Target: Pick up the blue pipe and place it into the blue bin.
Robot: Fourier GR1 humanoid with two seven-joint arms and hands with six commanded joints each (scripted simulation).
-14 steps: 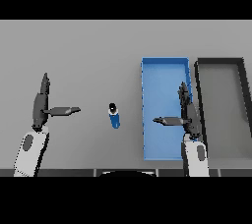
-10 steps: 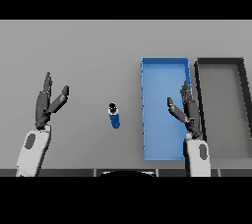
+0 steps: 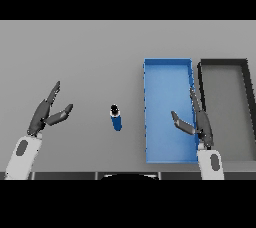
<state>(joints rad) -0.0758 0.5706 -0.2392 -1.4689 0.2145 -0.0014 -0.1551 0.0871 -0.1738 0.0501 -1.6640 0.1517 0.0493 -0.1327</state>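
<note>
Right hand (image 3: 199, 121) open over blue bin (image 3: 167, 74)

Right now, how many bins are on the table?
2. The blue bin sits right of the blue pipe; the dark bin stands beside it, farther right, near the view's edge. None looks hidden.

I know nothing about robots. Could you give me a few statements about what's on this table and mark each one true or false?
1. The blue pipe lies on the grey table, outside both bins. True.
2. The blue bin sits to the right of the black bin. False: the blue bin is on the left, with the black one beside it on the right.
3. The left hand is holding the pipe. False: it is open, apart from the pipe.
4. The right hand hovers open over the blue bin's right side. True.
5. The blue bin has something inside. False: nothing shows in it.
</note>
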